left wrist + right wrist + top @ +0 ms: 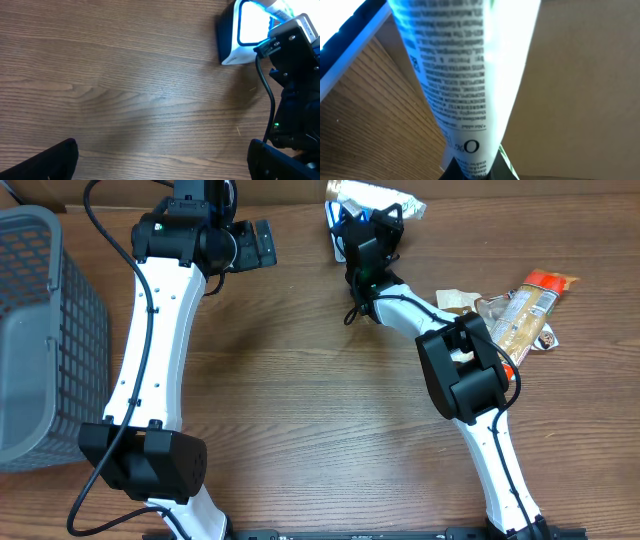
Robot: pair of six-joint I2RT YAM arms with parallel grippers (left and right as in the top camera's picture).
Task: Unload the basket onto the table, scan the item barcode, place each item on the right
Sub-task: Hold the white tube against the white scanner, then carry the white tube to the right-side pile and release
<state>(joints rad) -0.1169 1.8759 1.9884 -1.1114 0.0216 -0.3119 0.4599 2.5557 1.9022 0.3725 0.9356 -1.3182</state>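
Left tool (264,242), at eleven o'clock on the counter (300,400), has its fingers spread wide and holds nothing, with a grey basket (40,330) at nine o'clock. At one o'clock the right tool (372,222) pinches a white printed tube (465,75) by its flat end, just beside the glowing scanner (240,35). Snack packets (520,315) lie at three o'clock.

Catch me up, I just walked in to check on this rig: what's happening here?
The right gripper is shut on a white printed tube and holds it close to the lit scanner at the far edge of the table. The left gripper is open and empty, off to the side. Snack packets lie on the right and a grey basket sits on the left.
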